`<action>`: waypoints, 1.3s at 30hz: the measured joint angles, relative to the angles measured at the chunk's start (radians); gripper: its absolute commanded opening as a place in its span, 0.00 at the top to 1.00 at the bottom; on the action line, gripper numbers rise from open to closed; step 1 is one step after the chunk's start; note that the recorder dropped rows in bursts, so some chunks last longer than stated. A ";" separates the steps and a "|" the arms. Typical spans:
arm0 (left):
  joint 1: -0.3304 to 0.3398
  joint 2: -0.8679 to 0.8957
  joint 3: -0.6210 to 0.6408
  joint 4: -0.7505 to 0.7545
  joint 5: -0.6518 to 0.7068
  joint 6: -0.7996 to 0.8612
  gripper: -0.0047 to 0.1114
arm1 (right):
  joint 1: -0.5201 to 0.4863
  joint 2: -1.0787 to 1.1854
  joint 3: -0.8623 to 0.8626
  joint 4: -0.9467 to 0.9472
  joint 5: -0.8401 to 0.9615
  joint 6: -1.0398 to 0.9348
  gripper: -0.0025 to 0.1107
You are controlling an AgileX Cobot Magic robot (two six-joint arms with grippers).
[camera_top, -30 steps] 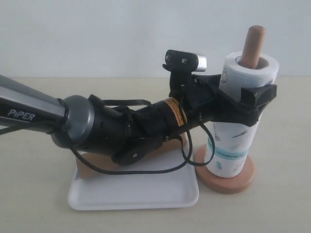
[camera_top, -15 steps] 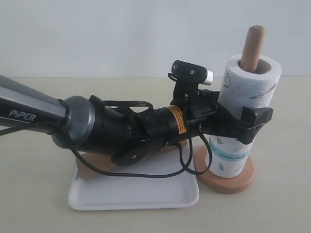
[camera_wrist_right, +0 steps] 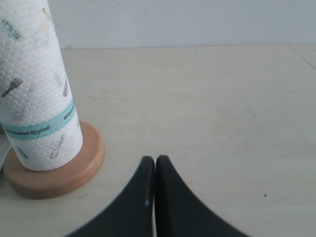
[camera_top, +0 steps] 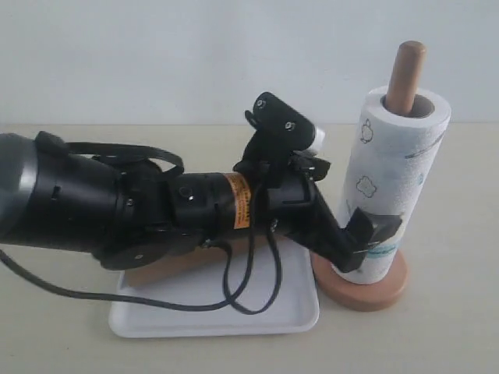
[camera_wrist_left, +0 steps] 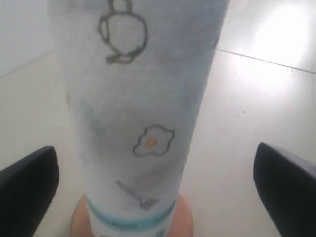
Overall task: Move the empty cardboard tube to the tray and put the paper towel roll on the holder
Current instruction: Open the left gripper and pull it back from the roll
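The paper towel roll [camera_top: 394,171] stands upright on the holder, whose post [camera_top: 407,74] sticks out of the grey core and whose disc base [camera_top: 382,292] rests on the table. My left gripper [camera_top: 366,241] is low beside the roll, open, with its fingers [camera_wrist_left: 27,192] wide of the roll [camera_wrist_left: 143,98] on both sides and not touching it. The brown cardboard tube [camera_top: 164,267] lies in the white tray [camera_top: 210,319], mostly hidden behind my left arm. My right gripper [camera_wrist_right: 155,165] is shut and empty over bare table, to the side of the roll [camera_wrist_right: 37,98] and base [camera_wrist_right: 74,173].
The tray's right edge lies close to the holder's base. My bulky left arm [camera_top: 117,206] and its looping cable [camera_top: 234,300] hang over the tray. A pale wall stands behind the table.
My left gripper has moved a little lower beside the roll and opened slightly wider. The left arm has drawn back to the left. The roll stays on the holder.
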 measured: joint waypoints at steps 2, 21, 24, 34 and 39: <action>0.026 -0.051 0.093 0.000 0.002 0.005 0.01 | 0.000 0.000 0.000 0.000 0.000 0.000 0.98; 0.101 -0.787 0.509 0.066 0.098 0.008 0.01 | 0.000 0.000 0.000 0.000 0.000 0.000 0.98; 0.101 -0.845 0.509 0.068 0.098 0.008 0.01 | 0.000 0.000 0.000 0.000 0.000 0.000 0.98; 0.101 -0.955 0.510 0.068 0.106 0.010 0.01 | 0.000 0.000 0.000 0.000 0.000 0.000 0.98; 0.101 -1.011 0.510 0.068 0.108 0.010 0.01 | 0.000 0.000 0.000 0.000 0.000 0.000 0.98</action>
